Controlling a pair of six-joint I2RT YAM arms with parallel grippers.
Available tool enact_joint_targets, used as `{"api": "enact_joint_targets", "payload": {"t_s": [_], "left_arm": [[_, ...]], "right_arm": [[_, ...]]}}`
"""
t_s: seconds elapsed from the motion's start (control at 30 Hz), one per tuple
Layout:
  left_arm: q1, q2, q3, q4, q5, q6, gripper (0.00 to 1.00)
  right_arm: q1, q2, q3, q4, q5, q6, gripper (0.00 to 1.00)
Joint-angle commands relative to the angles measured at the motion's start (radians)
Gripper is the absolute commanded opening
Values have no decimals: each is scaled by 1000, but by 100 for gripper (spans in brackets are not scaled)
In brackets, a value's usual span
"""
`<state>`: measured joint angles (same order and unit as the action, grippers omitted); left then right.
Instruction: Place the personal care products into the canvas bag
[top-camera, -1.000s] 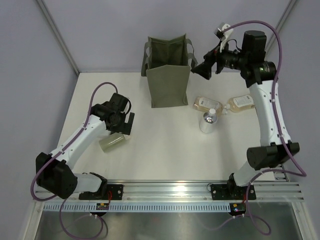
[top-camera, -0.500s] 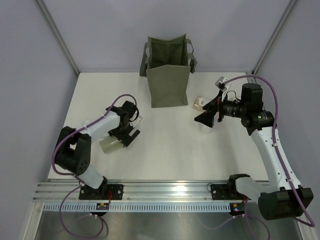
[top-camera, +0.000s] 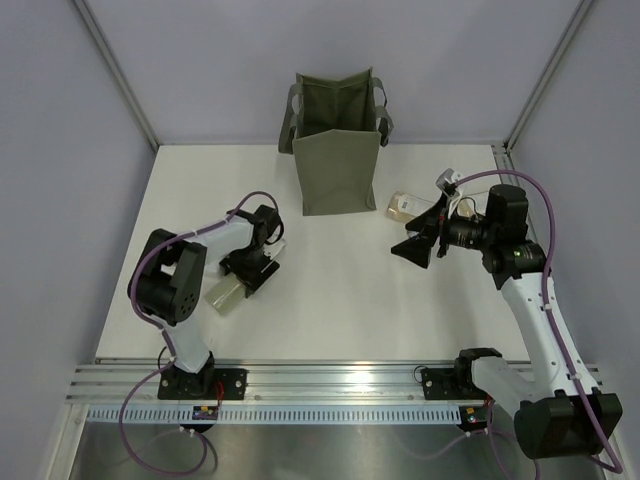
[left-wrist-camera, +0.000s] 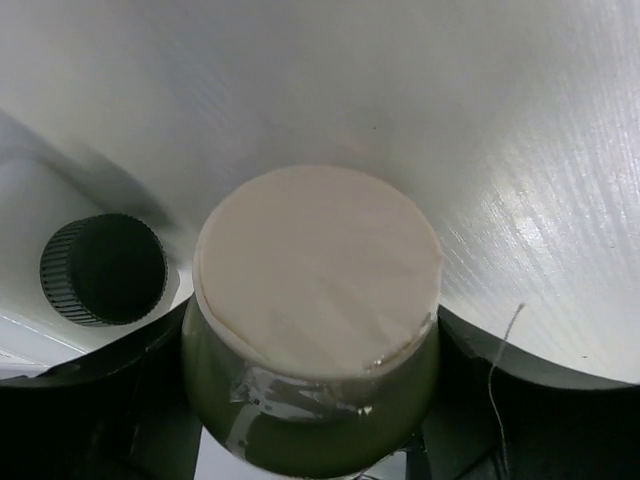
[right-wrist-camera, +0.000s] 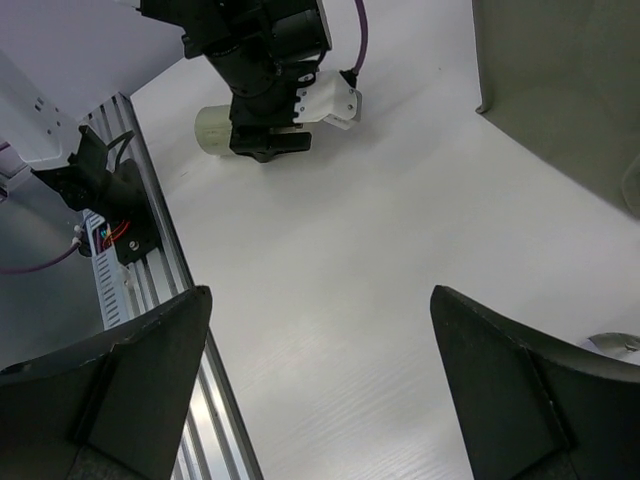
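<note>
The pale green bottle (top-camera: 225, 293) lies on its side on the left of the white table. My left gripper (top-camera: 253, 268) is shut on it. In the left wrist view its cream end (left-wrist-camera: 315, 270) faces the camera, and the dark fingers press both sides of the green body. The olive canvas bag (top-camera: 338, 140) stands upright at the back centre. My right gripper (top-camera: 420, 245) hangs open above the table right of centre, with nothing between its fingers (right-wrist-camera: 150, 350). Part of a beige bottle (top-camera: 400, 207) shows behind it. The right wrist view shows the left gripper (right-wrist-camera: 265, 135) on the bottle (right-wrist-camera: 213, 130).
A black ribbed round cap (left-wrist-camera: 103, 268) shows at the left of the left wrist view. The aluminium rail (top-camera: 340, 380) runs along the near table edge. Grey walls enclose the table on three sides.
My left gripper came down over the pale green bottle and closed on it. The right arm swung down from beside the bag but is still well above the table, covering the items there.
</note>
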<state>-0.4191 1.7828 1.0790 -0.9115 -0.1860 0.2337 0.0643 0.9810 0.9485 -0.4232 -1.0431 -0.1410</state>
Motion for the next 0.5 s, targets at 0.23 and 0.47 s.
{"api": "enact_joint_targets", "payload": {"t_s": [0.23, 0.47], "left_arm": [[22, -308, 119, 120, 287, -318, 0], [60, -543, 235, 455, 528, -609, 0]], "right_arm": [[-57, -33, -57, 75, -23, 1, 100], [-116, -31, -105, 104, -17, 6, 100]]}}
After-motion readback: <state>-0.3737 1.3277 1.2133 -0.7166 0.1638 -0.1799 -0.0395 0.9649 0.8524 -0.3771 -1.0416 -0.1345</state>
